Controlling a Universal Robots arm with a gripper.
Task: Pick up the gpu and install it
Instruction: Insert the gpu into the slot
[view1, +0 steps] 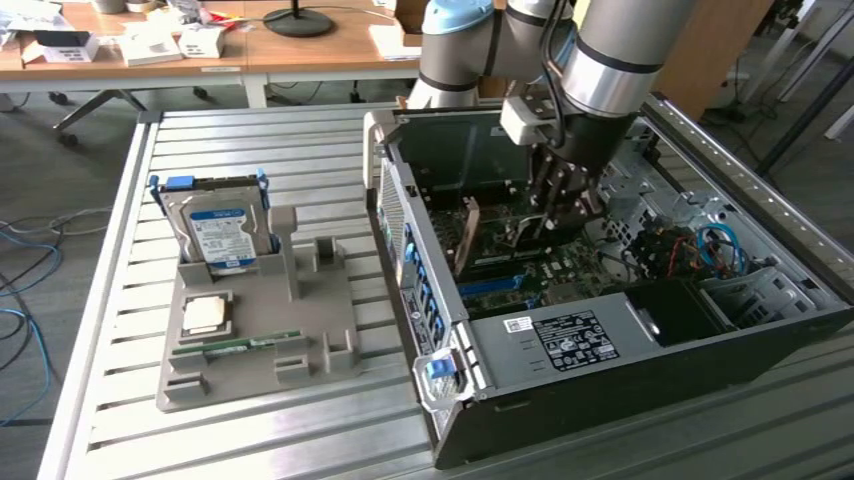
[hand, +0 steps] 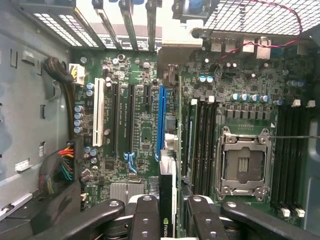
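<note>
In the exterior view we see the grey Universal Robots arm (view1: 607, 50) reaching straight down into the open black computer case (view1: 567, 340). The case lies on its side on the slatted metal worktop (view1: 267, 140), so the board faces up and can be reached from above. The gripper (view1: 554, 205) hangs deep inside the case, over the middle of the board; we cannot make out its load here. Outside the case, to the exterior view's left of it, a grey moulded holder (view1: 314, 330) holds a blue-labelled silver hard drive (view1: 220, 225) upright.

In the wrist view we look down inside the case onto the green motherboard (hand: 135, 145). The black fingers (hand: 146, 215) are closed on the thin black gpu (hand: 168, 175), seen edge-on. We judge it is held on edge so that its connector can meet a slot. It runs along the long blue slot (hand: 160, 115), just beside it on the side of the empty silver processor socket (hand: 243, 165). Whether it is seated we cannot tell.
</note>
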